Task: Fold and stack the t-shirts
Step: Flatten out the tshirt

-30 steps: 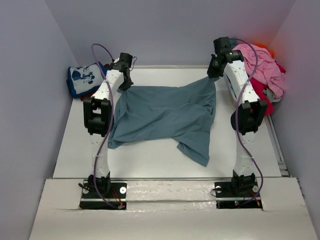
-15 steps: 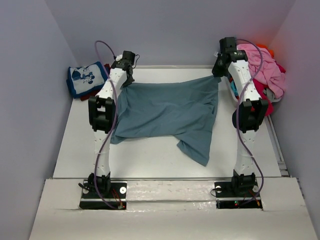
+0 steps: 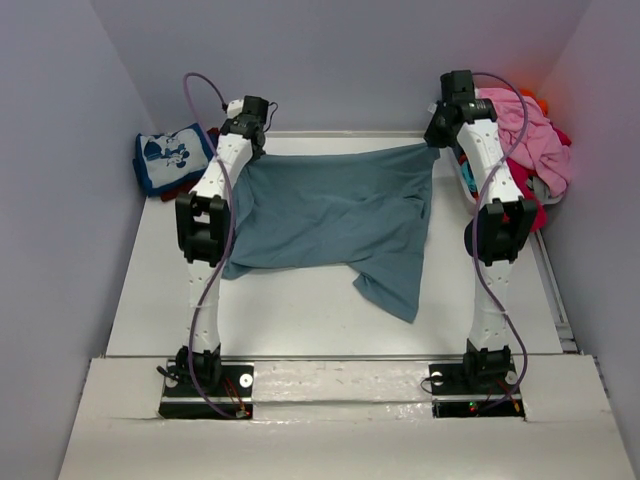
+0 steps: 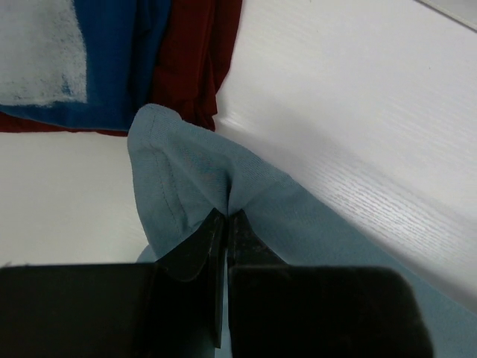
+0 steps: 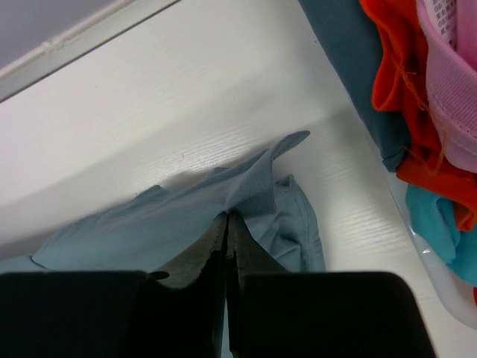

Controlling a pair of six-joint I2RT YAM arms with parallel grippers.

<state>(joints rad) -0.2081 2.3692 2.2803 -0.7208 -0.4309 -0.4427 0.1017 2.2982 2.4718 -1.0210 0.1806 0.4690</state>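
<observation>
While the left gripper [image 4: 226, 222] and right gripper [image 5: 227, 224] each clamp tight on a corner of the slate-blue t-shirt [image 3: 330, 215], the cloth spans between them, trailing nearward below. Thin bites, those: pull too hard apart and a hem could slip out, collapsing the spread.

Left arm [image 3: 222, 165] and right arm [image 3: 481, 150] are white with black joints, black jaws, purple cables [image 3: 186, 92].

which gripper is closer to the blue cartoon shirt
Left. The left gripper holds the slate-blue shirt beside the cartoon shirt; the right gripper is across the table by the pink shirt.
</observation>
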